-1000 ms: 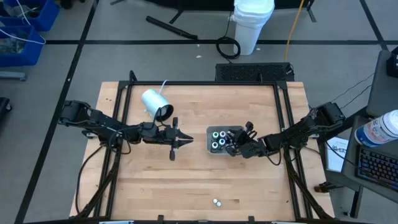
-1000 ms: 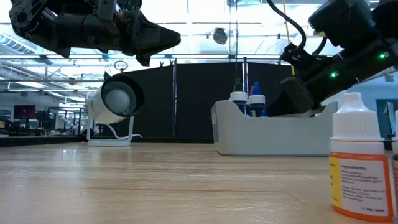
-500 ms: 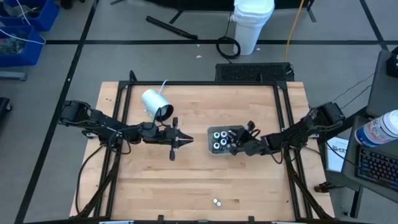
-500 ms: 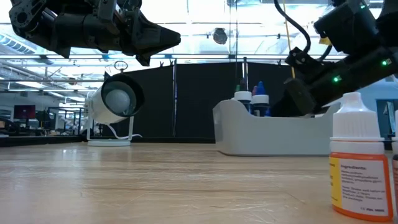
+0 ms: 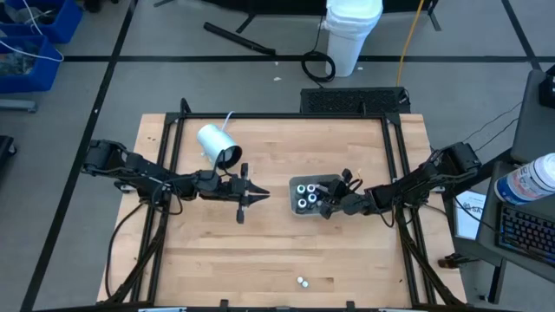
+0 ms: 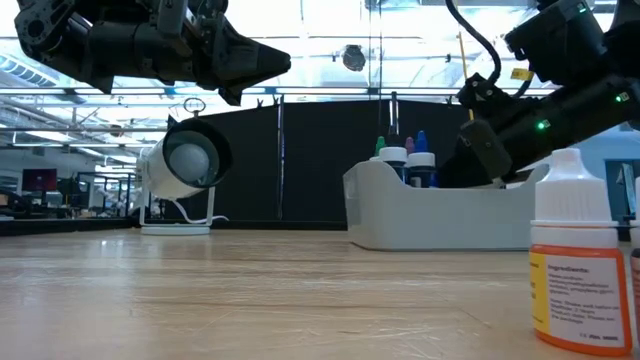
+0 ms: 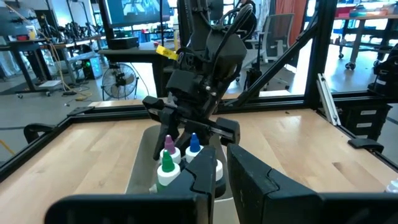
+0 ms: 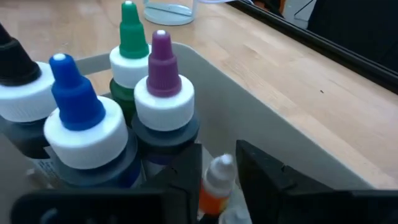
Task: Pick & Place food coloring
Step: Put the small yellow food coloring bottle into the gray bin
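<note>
My right gripper point(image 5: 328, 203) reaches into the grey rectangular plastic tray point(image 5: 297, 208); I cannot tell whether its fingers hold anything. A small orange bottle with a white cap point(image 8: 214, 186) lies between them, beside upright green-, purple- and blue-tipped food coloring bottles point(image 8: 163, 106). My left gripper point(image 5: 258, 196) hovers nearly closed and empty, near the tray.

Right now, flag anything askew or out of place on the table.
Two food coloring bottles stand alone by the table's front edge, far from the grey tray that holds the others. The white cylinder at back left sits tipped, its mouth facing sideways.
</note>
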You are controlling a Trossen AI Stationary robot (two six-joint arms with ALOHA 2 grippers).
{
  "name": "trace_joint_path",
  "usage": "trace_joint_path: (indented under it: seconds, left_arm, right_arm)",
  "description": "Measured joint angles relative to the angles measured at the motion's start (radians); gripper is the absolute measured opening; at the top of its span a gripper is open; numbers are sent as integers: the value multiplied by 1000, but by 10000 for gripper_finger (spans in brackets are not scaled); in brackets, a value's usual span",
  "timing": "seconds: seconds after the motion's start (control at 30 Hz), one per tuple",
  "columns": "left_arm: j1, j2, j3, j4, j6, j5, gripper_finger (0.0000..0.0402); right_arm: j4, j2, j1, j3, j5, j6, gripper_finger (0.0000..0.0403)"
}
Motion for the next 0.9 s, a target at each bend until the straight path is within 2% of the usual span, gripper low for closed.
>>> trace_joint_path:
  seconds: [0.23,0.5,0.57,0.8,0.9]
  left_arm:
    - [0,0,0,0,-1,0,49]
    - [0,0,0,0,-3,0,49]
    - [0,0,0,0,-3,0,49]
    - [0,0,0,-1,-4,0,49]
    - [0,0,0,-2,-4,0,49]
  right_arm:
    - [23,0,0,0,2,-24,136]
    - [28,-94,0,0,7,-125,147]
    - [1,-138,0,0,11,-142,144]
    - [-223,-342,42,0,156,-196,132]
    - [-350,-455,93,0,156,-183,114]
